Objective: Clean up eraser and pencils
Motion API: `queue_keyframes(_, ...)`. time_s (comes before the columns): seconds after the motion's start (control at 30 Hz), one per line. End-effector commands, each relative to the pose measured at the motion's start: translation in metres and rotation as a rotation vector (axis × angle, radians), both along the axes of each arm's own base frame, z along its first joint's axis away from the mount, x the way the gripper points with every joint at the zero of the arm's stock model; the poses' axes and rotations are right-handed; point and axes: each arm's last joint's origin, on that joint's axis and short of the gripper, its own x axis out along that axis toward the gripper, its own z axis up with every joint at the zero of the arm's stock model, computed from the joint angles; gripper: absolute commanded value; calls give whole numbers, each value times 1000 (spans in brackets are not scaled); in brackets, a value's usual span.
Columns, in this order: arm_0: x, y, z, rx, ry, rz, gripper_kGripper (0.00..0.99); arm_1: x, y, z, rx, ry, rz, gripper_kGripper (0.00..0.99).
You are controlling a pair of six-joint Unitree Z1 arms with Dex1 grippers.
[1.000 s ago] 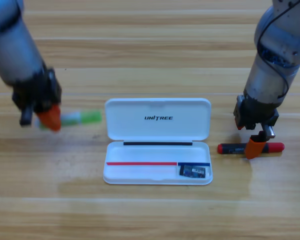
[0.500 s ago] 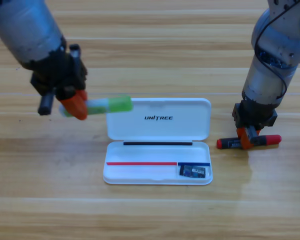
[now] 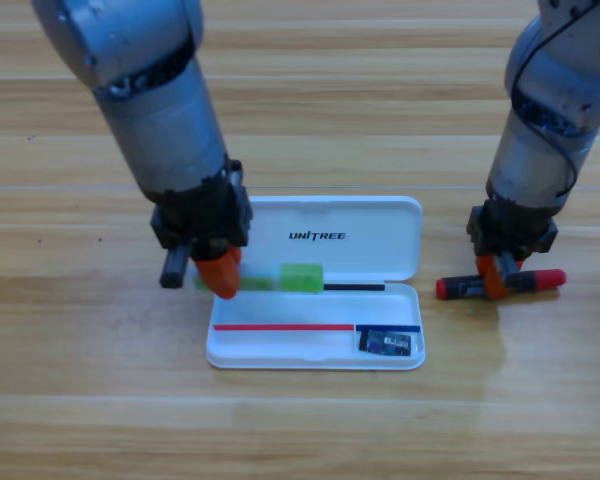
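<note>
Over the last second the left pincer (image 3: 223, 278) carried the green pencil (image 3: 280, 278) rightward from the bare counter (image 3: 80, 400) at far left to the white case (image 3: 315, 340). The pencil was now held level over the hinge line at the case's left end, its green tip reaching toward the middle. The left pincer was clamped on the pencil's whitish end. By judgement, only lowering and release remained for this pencil. Inside the tray, the eraser (image 3: 387, 343) lay in the right near corner, already stowed. To the right of the case, the right pincer (image 3: 498, 278) had dropped onto the black-and-red pencil (image 3: 500, 284), which lay flat on the counter, near the case but apart from it. Its orange jaws stood astride the pencil's middle; they had closed on it.
</note>
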Motion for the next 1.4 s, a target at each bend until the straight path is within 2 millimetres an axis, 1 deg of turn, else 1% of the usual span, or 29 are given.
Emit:
queue_keyframes(0.03, 6, -18, -36, 48, 39, -7, 0, -26, -24, 61, 42, -45, -40, 0)
queue_keyframes(0.13, 7, -22, -45, 52, 46, -6, 0, -41, -29, 84, 58, -62, -37, 0)
queue_keyframes(0.2, 8, -25, -50, 57, 50, -7, 0, -49, -29, 90, 60, -62, -32, 0)
queue_keyframes(0.37, 9, -30, -59, 62, 58, -9, 0, -58, -29, 88, 50, -48, -28, 0)
queue_keyframes(0.7, 8, -34, -72, 76, 73, -5, 0, -60, -30, 85, 42, -37, -29, 0)
queue_keyframes(1.17, 7, -35, -79, 79, 109, 11, 0, -57, -27, 82, 37, -34, -28, 0)
queue_keyframes(1.4, 6, -34, -78, 81, 122, 18, 0, -57, -26, 82, 38, -35, -25, 0)
